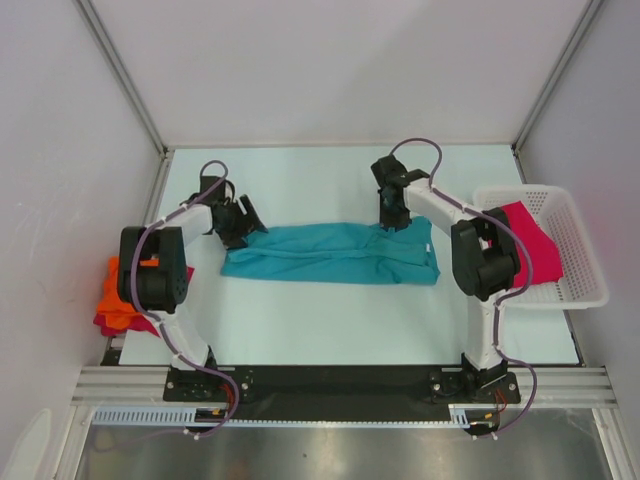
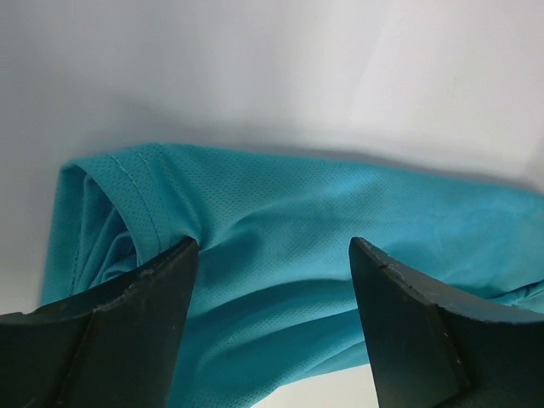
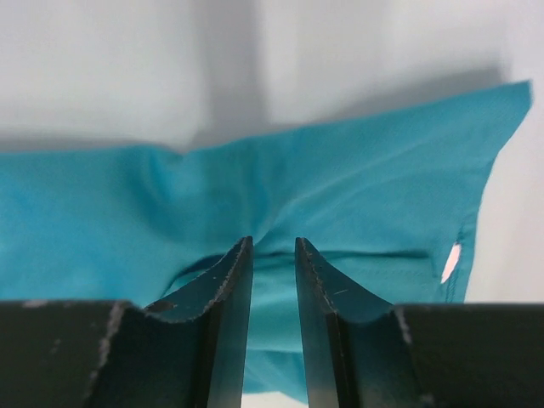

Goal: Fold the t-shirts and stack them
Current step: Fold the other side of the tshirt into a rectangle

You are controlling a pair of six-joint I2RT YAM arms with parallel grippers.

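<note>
A teal t-shirt [image 1: 330, 255] lies folded into a long strip across the middle of the table. My left gripper [image 1: 243, 226] is over its far left corner. In the left wrist view the gripper [image 2: 272, 246] is wide open, with the hemmed teal cloth [image 2: 280, 212] under and between the fingers. My right gripper [image 1: 393, 217] is at the shirt's far edge near the right end. In the right wrist view the gripper [image 3: 272, 244] is nearly closed on a puckered fold of teal cloth [image 3: 357, 170]. A small white label [image 3: 450, 262] shows at the right.
A white lattice basket [image 1: 575, 250] at the right table edge holds a magenta-pink shirt [image 1: 530, 250]. Orange [image 1: 122, 290] and dark red [image 1: 108, 322] shirts lie piled at the table's left edge. White enclosure walls surround the table.
</note>
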